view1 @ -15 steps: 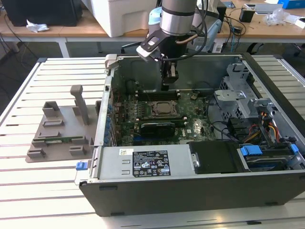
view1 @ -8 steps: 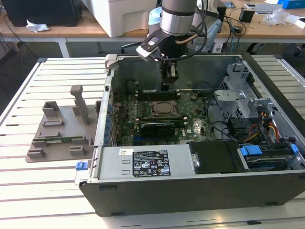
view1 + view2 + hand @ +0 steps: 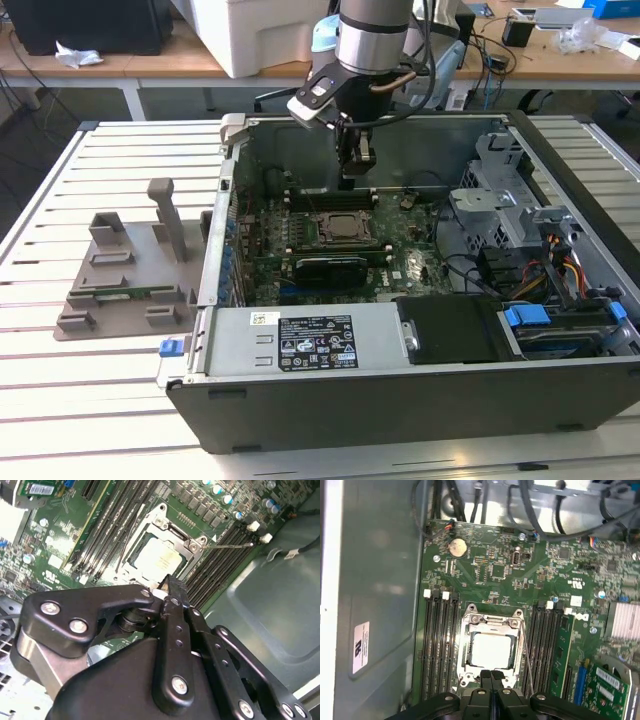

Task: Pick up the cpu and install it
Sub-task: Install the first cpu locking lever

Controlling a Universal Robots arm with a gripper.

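When looking for the cpu (image 3: 492, 650), find it lying flat in the socket frame (image 3: 466, 630) on the board (image 3: 495, 570), shiny top up, between the two banks of memory slots (image 3: 440, 645). Looks seated rather than merely dropped, judging by the even gap all round. Note the tool (image 3: 491, 677) hanging close over the frame's edge, fingers pressed together with nothing between them, so not carrying the chip. Cannot tell whether the tip touches the frame. Probably kept closed to offer one narrow point in the tight space between frame and slots. In the second wrist view, see the thin lever (image 3: 230, 544) standing loose beside the frame, seemingly not hooked down, which would leave the cpu unclamped. In the exterior view, place the tool (image 3: 352, 175) upright over the board inside the open case (image 3: 400, 400), laid on its side on the slatted surface (image 3: 100, 400), presumably for access from above. Find a grey tray (image 3: 130, 262) just beside the case, on the exterior view's left.
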